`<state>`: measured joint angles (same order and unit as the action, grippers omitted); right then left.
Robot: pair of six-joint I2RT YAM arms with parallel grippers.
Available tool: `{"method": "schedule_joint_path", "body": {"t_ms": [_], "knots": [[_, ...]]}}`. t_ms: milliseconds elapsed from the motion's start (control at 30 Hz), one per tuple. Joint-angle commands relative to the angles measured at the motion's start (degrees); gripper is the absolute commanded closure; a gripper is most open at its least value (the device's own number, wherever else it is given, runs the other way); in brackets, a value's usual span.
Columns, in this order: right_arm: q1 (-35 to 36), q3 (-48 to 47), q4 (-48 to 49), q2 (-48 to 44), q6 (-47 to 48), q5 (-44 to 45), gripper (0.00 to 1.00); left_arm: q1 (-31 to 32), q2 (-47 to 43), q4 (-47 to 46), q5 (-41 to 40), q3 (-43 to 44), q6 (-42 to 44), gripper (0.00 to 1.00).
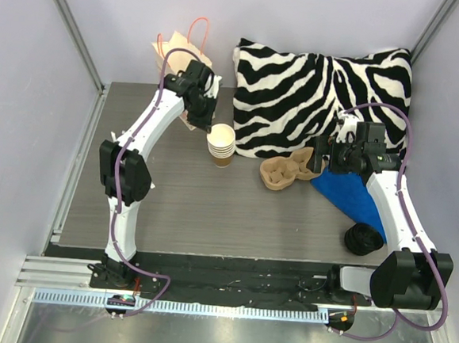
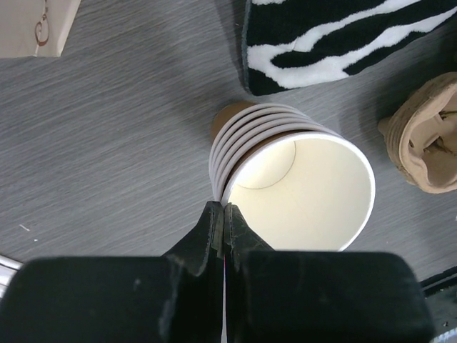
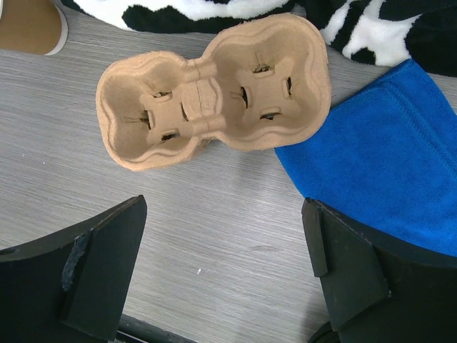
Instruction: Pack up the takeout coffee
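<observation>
No brown cup with a black lid shows in any view. A stack of lidless cream cups [image 1: 221, 145] stands mid-table, brown outside at its base. My left gripper [image 1: 204, 122] is at its left rim. In the left wrist view the left gripper [image 2: 223, 214] is shut, pinching the rim wall of the top cup [image 2: 300, 186]. A two-hole pulp cup carrier [image 1: 287, 170] lies empty to the right of the stack. My right gripper [image 1: 323, 159] hovers open just near it. In the right wrist view the right gripper [image 3: 225, 264] is open and empty below the carrier [image 3: 214, 93].
A zebra-striped pillow [image 1: 323, 87] fills the back right. A blue cloth [image 1: 354, 199] lies under the right arm, beside the carrier. A pile of black lids [image 1: 363, 239] sits at the front right. A paper bag with orange handles [image 1: 183, 53] stands at the back left.
</observation>
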<state>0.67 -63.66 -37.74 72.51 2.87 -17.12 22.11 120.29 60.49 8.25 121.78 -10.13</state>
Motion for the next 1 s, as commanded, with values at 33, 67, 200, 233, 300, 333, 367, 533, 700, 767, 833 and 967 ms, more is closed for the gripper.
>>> {"method": "schedule_joint_path", "body": {"t_ms": [33, 67, 200, 233, 300, 333, 367, 533, 700, 767, 833, 967], "knots": [[0.21, -0.41, 1.88, -0.35, 0.03, -0.45, 0.00, -0.40, -2.43, 1.91, 3.61, 3.46, -1.03, 1.00], [0.21, -0.41, 1.96, -0.44, 0.03, -0.37, 0.00, -0.40, -2.60, 2.17, 4.14, 3.64, -1.29, 1.00], [0.30, -0.76, 1.70, 0.00, 0.03, -0.45, 0.00, -0.75, -3.31, 2.26, 5.37, 3.82, -0.86, 1.00], [0.21, -0.85, 1.79, 0.09, 0.03, -0.54, 0.00, -0.84, -3.31, 2.26, 5.72, 3.99, -0.77, 1.00], [0.21, -1.03, 1.70, 0.00, 0.03, -0.54, 0.00, -1.01, -3.22, 2.70, 6.42, 4.35, -0.59, 1.00], [0.21, -1.03, 1.70, 0.17, 0.03, -0.54, 0.00, -1.01, -3.22, 2.88, 7.21, 4.78, -0.68, 1.00], [0.21, -1.03, 1.61, 0.09, 0.03, -0.63, 0.00, -1.10, -3.31, 2.97, 7.48, 4.87, -0.59, 1.00], [0.30, -2.69, 2.22, 1.40, -0.94, -4.31, 0.00, -1.54, -3.75, 2.70, 10.28, 4.96, -0.94, 1.00], [2.31, -7.96, 5.04, 4.91, -4.61, -9.67, 0.00, -2.51, -3.92, 2.62, 13.37, 4.70, -1.65, 1.00], [3.28, -9.81, 5.48, 7.02, -4.98, -10.12, 0.00, -2.95, -4.36, 2.35, 14.42, 4.79, -2.00, 1.00], [4.34, -12.01, 5.48, 8.08, -5.07, -10.03, 0.00, -3.30, -5.24, 2.35, 14.86, 4.96, -1.82, 1.00], [4.78, -13.68, 5.57, 9.31, -5.42, -9.86, 0.00, -3.47, -6.73, 3.14, 15.39, 6.63, -1.30, 1.00]]}}
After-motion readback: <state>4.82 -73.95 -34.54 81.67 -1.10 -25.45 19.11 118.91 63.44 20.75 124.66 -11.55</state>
